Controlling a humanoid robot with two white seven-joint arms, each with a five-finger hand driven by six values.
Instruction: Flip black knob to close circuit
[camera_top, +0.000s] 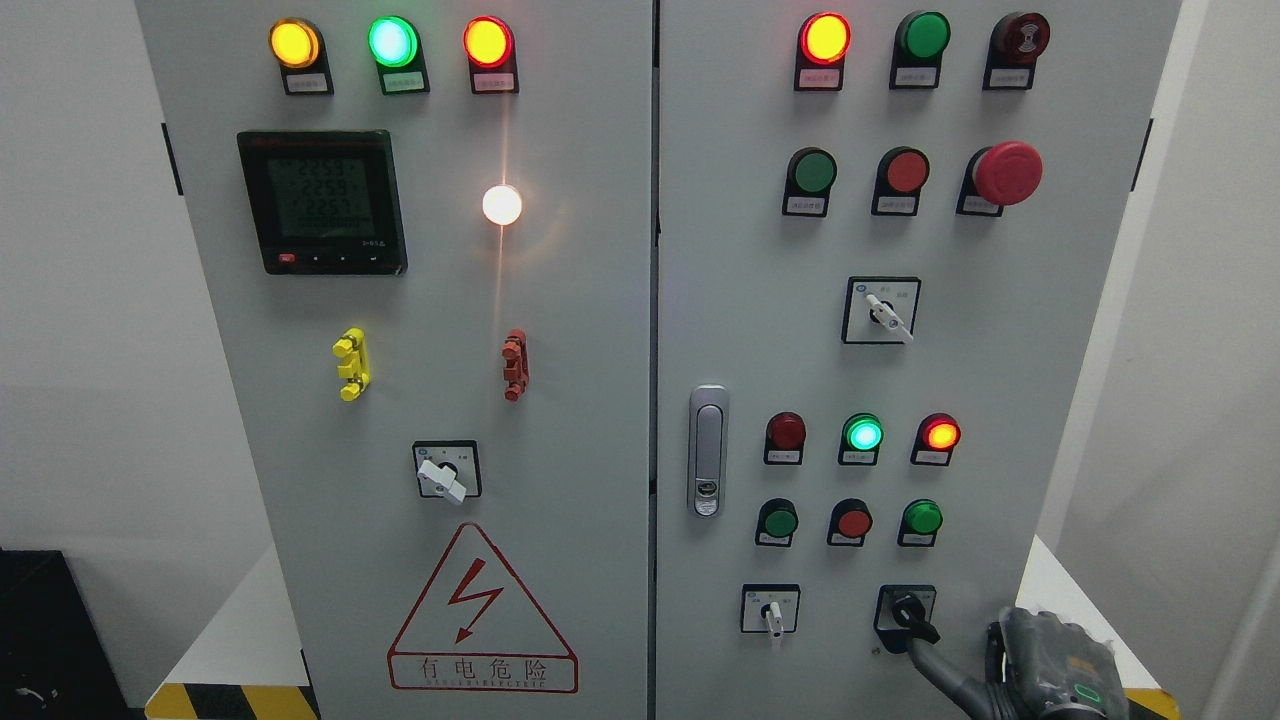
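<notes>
Right hand (1050, 665) at lower right, one finger (935, 665) extended onto one black knob (908, 612); three white selector switches (442, 477) elsewhere.

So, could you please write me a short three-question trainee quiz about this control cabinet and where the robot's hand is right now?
1. True or false: the right hand comes in at the lower right, one finger reaching to the black knob.
2. Which door carries the red warning triangle? A) left B) right
3. Fill in: the big red mushroom button sits on the ____ door.

Key:
1. True. The finger reaches the knob's handle; a firm grip cannot be confirmed.
2. A, below the white-handled switch.
3. Right, in its second row of buttons.
</notes>
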